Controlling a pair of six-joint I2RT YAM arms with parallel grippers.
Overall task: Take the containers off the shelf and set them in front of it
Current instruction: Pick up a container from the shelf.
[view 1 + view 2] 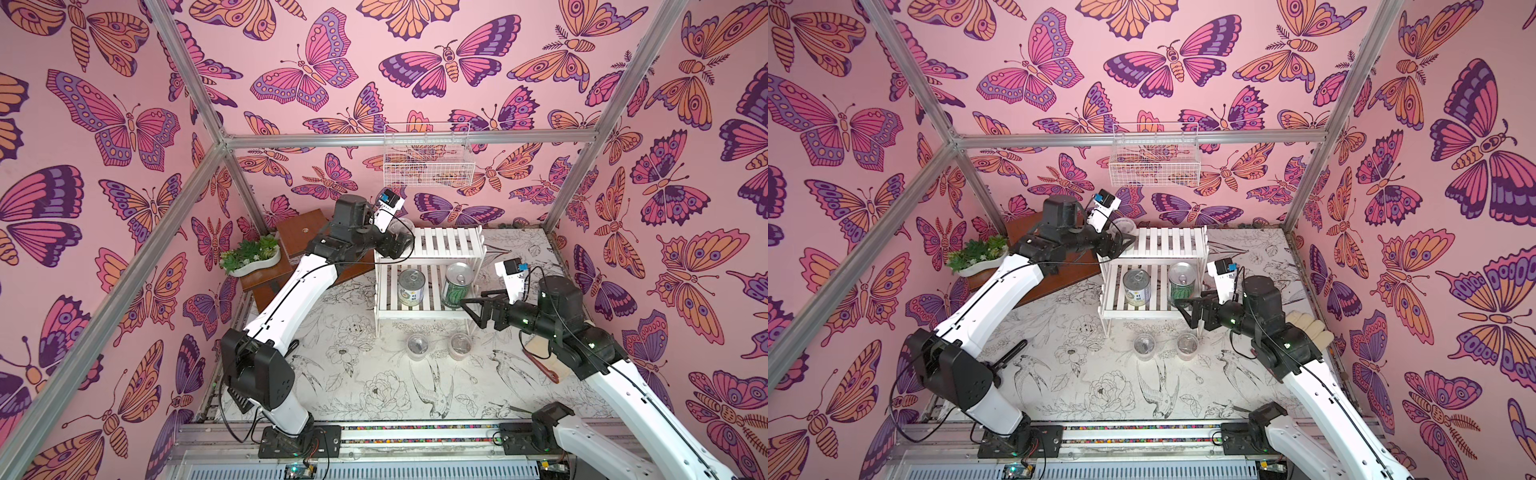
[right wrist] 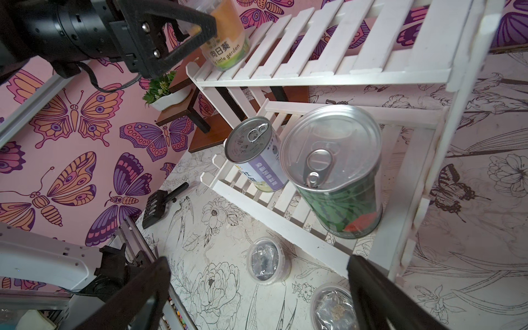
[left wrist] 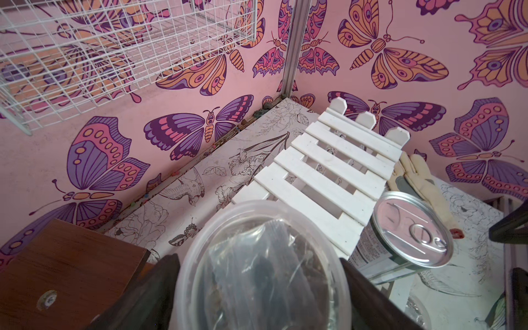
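Tackling the clear tub (image 2: 225, 51) at the left end of the top tier of the shelf (image 1: 440, 245), centre frame in a top view: straddled by the left gripper (image 3: 257, 258), cannot tell whether pinched yet. Likely calls for a firm squeeze, then lifting forward. Further right, right gripper (image 1: 471, 312) splayed wide, just short of the green-striped can (image 1: 457, 286) on the lower tier.

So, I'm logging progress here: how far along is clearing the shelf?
Done: two tubs sit on the table before the shelf. In hand: the left gripper flanks the third tub on the top tier; grip unclear. Left: the pale-labelled can and green-striped can on the lower tier; the right gripper is open nearby.
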